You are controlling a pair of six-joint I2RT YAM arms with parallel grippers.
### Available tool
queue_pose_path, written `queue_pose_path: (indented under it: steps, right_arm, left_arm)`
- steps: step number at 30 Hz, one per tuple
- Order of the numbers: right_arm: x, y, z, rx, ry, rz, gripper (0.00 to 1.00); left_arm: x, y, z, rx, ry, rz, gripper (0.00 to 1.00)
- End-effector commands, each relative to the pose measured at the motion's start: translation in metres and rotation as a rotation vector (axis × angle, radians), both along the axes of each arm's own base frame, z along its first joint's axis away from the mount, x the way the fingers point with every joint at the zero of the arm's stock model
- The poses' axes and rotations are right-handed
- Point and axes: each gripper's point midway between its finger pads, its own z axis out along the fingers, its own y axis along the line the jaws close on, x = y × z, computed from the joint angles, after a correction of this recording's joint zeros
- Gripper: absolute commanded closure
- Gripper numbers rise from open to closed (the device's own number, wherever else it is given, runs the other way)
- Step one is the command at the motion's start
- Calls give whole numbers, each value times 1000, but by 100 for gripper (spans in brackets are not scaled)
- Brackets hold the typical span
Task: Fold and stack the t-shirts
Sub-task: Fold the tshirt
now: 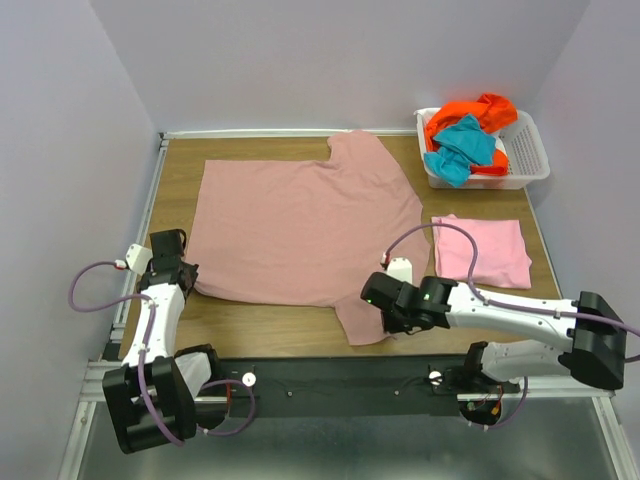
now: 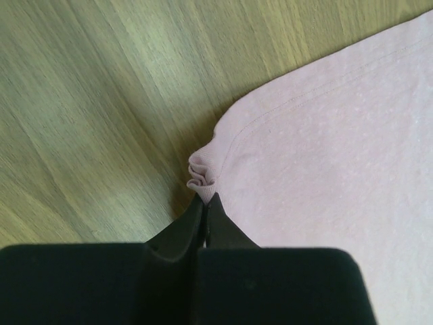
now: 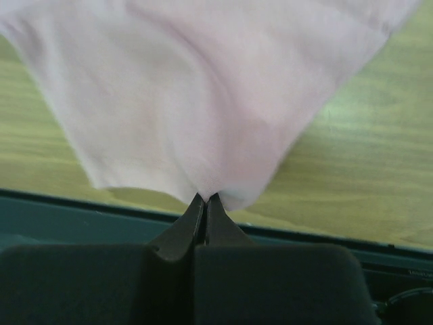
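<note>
The pink shirt (image 1: 480, 250) lies folded at right, the orange shirt (image 1: 470, 110) and teal shirt (image 1: 462, 148) sit in the far basket (image 1: 536, 152), and the left gripper (image 1: 185, 275) and right gripper (image 1: 378, 300) are each clamped on the near edge of the spread, unfolded rose shirt (image 1: 300, 225).

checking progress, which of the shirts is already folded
The light pink t-shirt, a neat flat rectangle right of the rose-mauve t-shirt, which lies spread open. The orange t-shirt and teal t-shirt sit crumpled in the basket.
</note>
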Motion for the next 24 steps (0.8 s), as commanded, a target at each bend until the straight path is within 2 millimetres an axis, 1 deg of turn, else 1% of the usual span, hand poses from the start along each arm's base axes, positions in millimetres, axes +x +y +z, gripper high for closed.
queue_pose_path:
  steps: [1,2,4,5,7,8,10,11,13,15,17,18,19,20,21,22,23,24]
  right_arm:
    - [43,9,35,-13,-177,-55,100]
    - [53,7,38,-20,-191,-77,100]
    - [69,8,52,-15,-233,-88,100]
    - [80,3,57,-16,-247,-116,100]
    - [93,3,65,-5,-270,-120,99]
    - [103,1,71,8,-284,-142,100]
    - [113,4,75,23,-292,-125,100]
    - [121,3,80,29,-300,-140,99]
    - [131,0,81,3,-311,-143,100]
    - [143,-1,90,12,-335,-159,100]
    - [154,-5,93,8,-344,-182,100]
    - [160,-4,99,14,-359,-181,99]
    - [165,-7,98,6,-359,-190,100]
    - [171,-12,99,2,-361,-211,100]
    - [175,-13,101,3,-364,-208,100]
    - [180,-13,105,8,-371,-214,100]
    - [186,-17,104,2,-367,-227,99]
    - [189,-17,104,-2,-367,-213,99]
  left_arm:
    - [6,0,12,-3,-30,-6,100]
    - [9,1,17,1,-40,-7,100]
    - [12,2,19,6,-40,-14,100]
    - [15,2,22,5,-47,-14,100]
    - [20,2,23,3,-48,-22,100]
    - [24,2,26,1,-56,-28,100]
    - [29,2,26,-1,-50,-41,100]
    - [31,2,26,0,-46,-46,100]
    - [38,2,28,1,-42,-53,100]
    - [46,3,31,4,-44,-58,100]
    - [53,4,34,9,-49,-60,100]
    - [57,4,34,10,-48,-67,100]
    - [60,3,30,5,-31,-73,100]
    - [65,1,30,5,-27,-86,100]
    - [71,1,35,9,-34,-95,100]
    - [74,-1,29,4,-13,-101,100]
    - [80,-1,33,7,-19,-106,100]
    - [82,-2,28,7,0,-111,100]
